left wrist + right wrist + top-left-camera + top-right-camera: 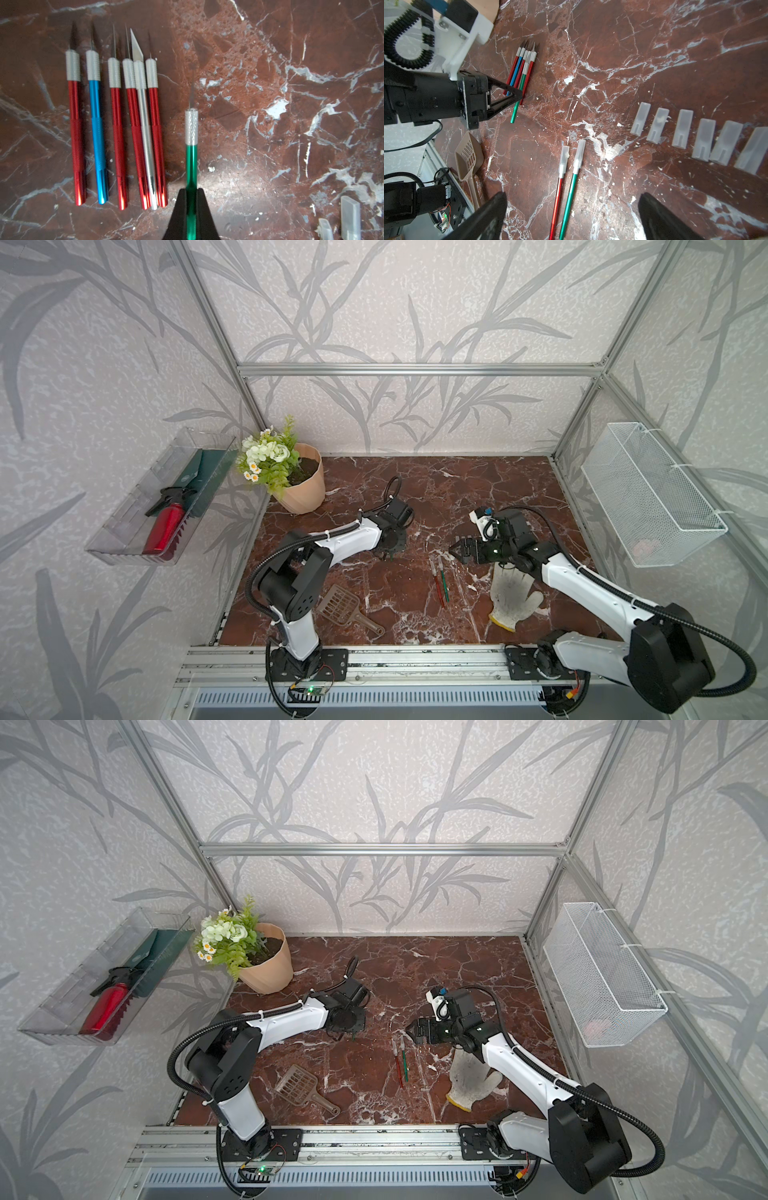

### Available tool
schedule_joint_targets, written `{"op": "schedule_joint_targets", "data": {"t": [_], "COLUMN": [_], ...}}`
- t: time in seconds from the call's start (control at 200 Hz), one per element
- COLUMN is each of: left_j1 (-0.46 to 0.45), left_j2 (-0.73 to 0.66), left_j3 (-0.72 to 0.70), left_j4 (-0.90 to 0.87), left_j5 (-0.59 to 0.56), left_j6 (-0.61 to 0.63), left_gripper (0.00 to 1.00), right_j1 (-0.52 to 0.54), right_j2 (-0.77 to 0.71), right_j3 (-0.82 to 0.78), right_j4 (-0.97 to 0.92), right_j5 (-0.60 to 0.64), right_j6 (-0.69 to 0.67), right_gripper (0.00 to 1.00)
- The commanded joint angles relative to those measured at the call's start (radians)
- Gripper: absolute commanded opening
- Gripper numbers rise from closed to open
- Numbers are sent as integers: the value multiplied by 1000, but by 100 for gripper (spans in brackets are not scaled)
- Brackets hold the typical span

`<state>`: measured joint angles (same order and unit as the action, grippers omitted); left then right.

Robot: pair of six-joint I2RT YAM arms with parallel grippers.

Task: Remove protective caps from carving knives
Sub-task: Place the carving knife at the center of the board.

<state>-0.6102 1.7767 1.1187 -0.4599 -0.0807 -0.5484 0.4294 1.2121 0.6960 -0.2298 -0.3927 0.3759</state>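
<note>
On the near bench (415, 614) a capped pair (572, 187) lies under the spread right fingers (660, 220), with six caps (682, 128) alongside. The left fingers (205, 216) pinch a bared green knife (191, 166), best laid parallel beside the bare row (117, 135), blades aligned. Beyond, the tray (104, 549) holds a bottle (164, 531) and trowel (212, 477), and the basket (648, 489) holds something pinkish.

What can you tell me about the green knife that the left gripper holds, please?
The green knife is slim, with a green metallic handle, a knurled silver collar and a thin, bare blade; no cap. The left gripper is shut on its handle, the tail sticking out behind. It runs parallel to the row of uncapped knives beside it.
</note>
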Motion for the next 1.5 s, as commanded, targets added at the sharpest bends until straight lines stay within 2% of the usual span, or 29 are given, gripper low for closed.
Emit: {"op": "schedule_joint_targets", "data": {"t": [0.0, 0.28, 0.811, 1.046, 1.311, 1.496], "left_j1": [14, 27, 43, 45, 46, 32], "left_j2": [26, 71, 121, 127, 110, 23], "left_j3": [39, 79, 118, 121, 117, 94], "left_j4": [-31, -25, -25, -24, -26, -67], "left_j5": [-28, -27, -21, -17, -7, -9], "left_j6": [25, 42, 56, 57, 57, 10], "left_gripper": [6, 6, 17, 18, 18, 18], "right_j1": [4, 6, 9, 9, 9, 9], "right_j2": [0, -5, -20, -26, -29, -61], "right_j3": [-15, -16, -23, -24, -28, -19], "right_j4": [1, 14, 7, 3, 6, -50], "right_j5": [8, 9, 29, 34, 32, 33], "right_j6": [-9, -5, -8, -8, -5, -16], "right_gripper": [99, 99, 99, 99, 99, 99]}}
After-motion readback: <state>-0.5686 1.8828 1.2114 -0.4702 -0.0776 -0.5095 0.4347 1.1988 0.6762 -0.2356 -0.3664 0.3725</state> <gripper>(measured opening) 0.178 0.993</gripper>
